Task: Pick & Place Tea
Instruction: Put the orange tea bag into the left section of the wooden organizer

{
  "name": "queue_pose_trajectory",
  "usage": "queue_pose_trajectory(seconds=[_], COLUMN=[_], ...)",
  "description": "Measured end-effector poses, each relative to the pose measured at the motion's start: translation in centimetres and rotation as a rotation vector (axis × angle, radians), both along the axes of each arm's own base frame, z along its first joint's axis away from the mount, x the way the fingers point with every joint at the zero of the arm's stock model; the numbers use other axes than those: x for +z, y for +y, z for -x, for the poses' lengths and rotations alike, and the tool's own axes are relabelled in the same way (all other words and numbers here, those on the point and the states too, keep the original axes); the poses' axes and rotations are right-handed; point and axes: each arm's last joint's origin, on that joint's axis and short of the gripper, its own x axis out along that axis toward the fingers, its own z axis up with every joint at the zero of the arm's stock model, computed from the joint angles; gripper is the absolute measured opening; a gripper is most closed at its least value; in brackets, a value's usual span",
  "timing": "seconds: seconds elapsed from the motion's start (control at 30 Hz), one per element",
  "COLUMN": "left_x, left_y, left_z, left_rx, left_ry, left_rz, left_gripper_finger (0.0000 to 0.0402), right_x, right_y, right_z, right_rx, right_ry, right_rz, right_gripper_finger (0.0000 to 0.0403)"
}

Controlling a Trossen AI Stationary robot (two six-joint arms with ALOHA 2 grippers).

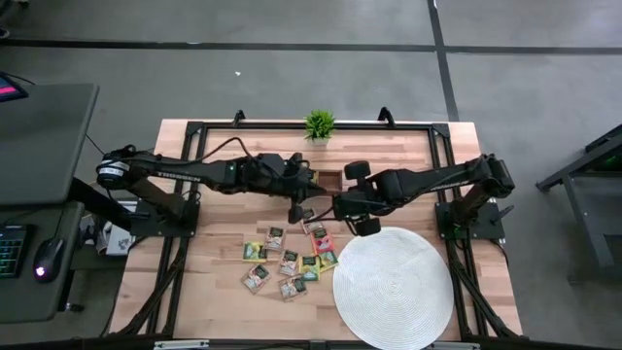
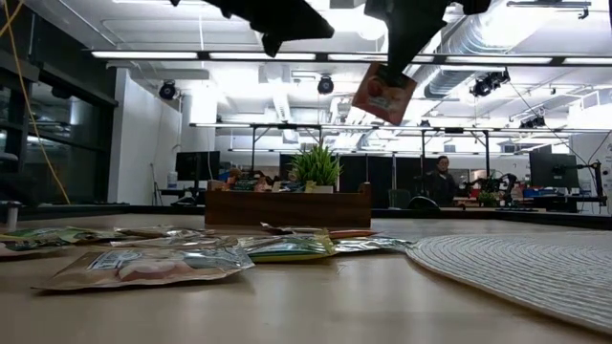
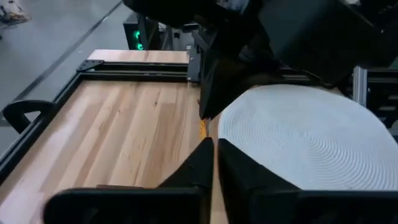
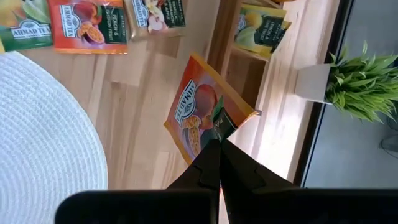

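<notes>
From table height, loose tea packets [image 2: 143, 266] are seen nearest, strewn beside the white mat [image 2: 535, 263]. Above them an orange tea packet [image 2: 383, 94] is held aloft. In the right wrist view, the right gripper [image 4: 214, 149] is clamped on its corner. From overhead, the mat [image 1: 394, 287] lies just beyond; the left gripper [image 1: 301, 212], nearly closed, is empty.

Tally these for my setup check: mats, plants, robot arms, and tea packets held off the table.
Mat: 1
Plant: 1
Arms: 2, the left arm and the right arm
Packet held aloft: 1, in the right claw
Total: 5
</notes>
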Motion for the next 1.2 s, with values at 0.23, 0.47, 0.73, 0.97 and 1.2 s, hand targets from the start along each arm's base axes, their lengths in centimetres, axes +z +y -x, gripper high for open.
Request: queue_pose_trajectory(seconds=[0.23,0.47,0.73,0.97,1.2], left_x=[-0.7,-0.5,-0.9,-2.6,-3.8], left_y=[-0.1,0.0,0.0,-0.2,-0.2], left_z=[-0.5,-0.5,-0.6,-1.9,-2.8], left_rx=[0.011,0.031,0.038,0.000,0.002], left_ry=[0.023,0.008,0.024,0.058,0.061], left_rz=[0.019,0.031,0.051,0.109,0.117], left_gripper_finger=[0.0128,0.0196,0.0192,0.0181,0.0166], right_x=[0.1,0.3,0.5,0.6,0.6], right_y=[0.1,0.2,0.0,0.1,0.1], right_z=[-0.3,-0.9,-1.5,-1.7,-1.7], right_rx=[0.017,0.038,0.049,0.065,0.067], right_ry=[-0.027,-0.089,-0.139,-0.163,-0.161], right_rz=[0.000,-0.004,-0.007,-0.009,-0.016], right_gripper_finger=[0.0000,0.0000,0.0000,0.0000,0.0000])
